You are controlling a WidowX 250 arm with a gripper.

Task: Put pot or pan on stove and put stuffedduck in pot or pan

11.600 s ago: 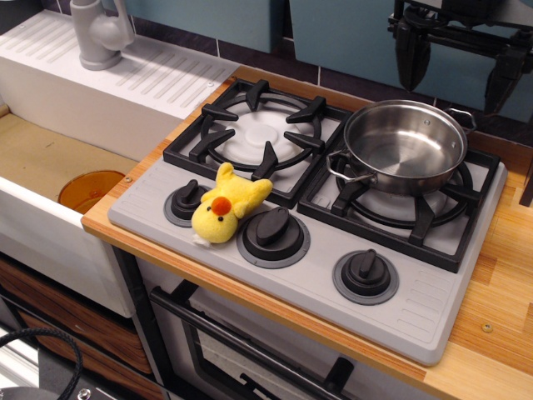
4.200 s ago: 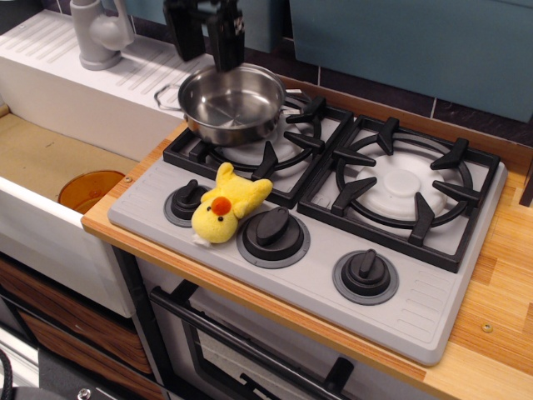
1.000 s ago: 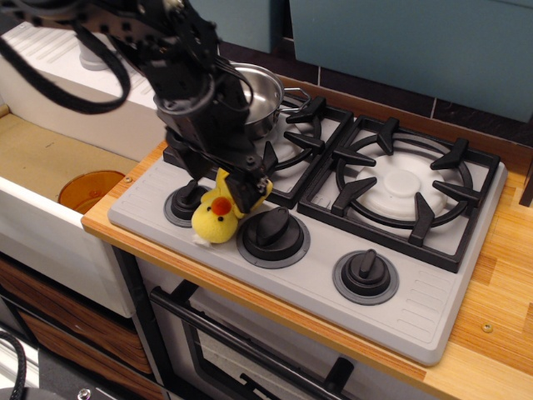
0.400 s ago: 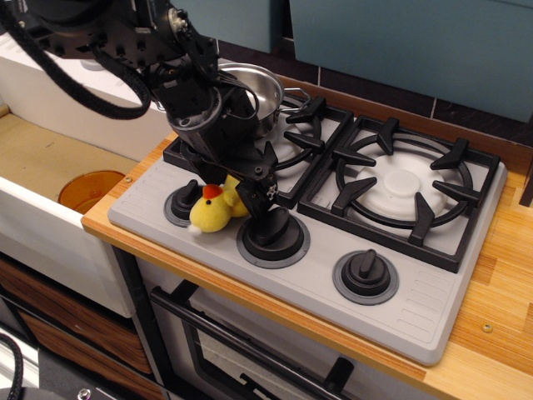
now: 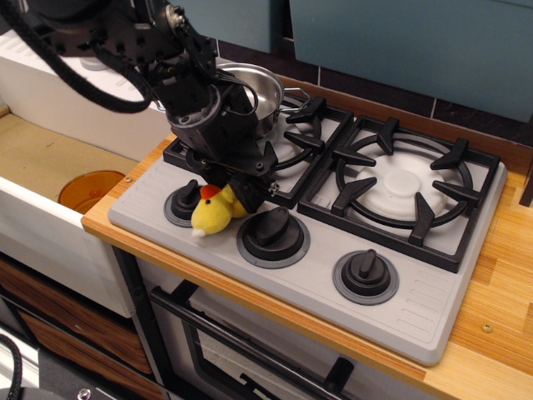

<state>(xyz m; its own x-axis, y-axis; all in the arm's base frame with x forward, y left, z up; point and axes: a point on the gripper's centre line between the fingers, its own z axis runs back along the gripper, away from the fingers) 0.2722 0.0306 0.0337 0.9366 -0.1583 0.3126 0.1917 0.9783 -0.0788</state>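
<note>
The yellow stuffedduck (image 5: 212, 214) lies on the grey stove (image 5: 416, 312) between the left and middle knobs, its orange beak turned up. My gripper (image 5: 233, 192) reaches down over it, with its black fingers closed on the duck's rear body, which is mostly hidden. The shiny steel pot (image 5: 256, 93) stands on the left burner grate just behind the gripper. The arm partly covers the pot.
The right burner grate (image 5: 405, 185) has nothing on it. Three black knobs run along the stove's front, the right one (image 5: 365, 275) farthest from the gripper. A sink (image 5: 42, 158) with an orange dish (image 5: 87, 190) lies to the left. Wooden counter (image 5: 500, 275) borders the stove on the right.
My fingers have drawn together on the duck's rear body. The duck has shifted a little left and its head has turned upward. The pot has moved from the right burner to the left one.
</note>
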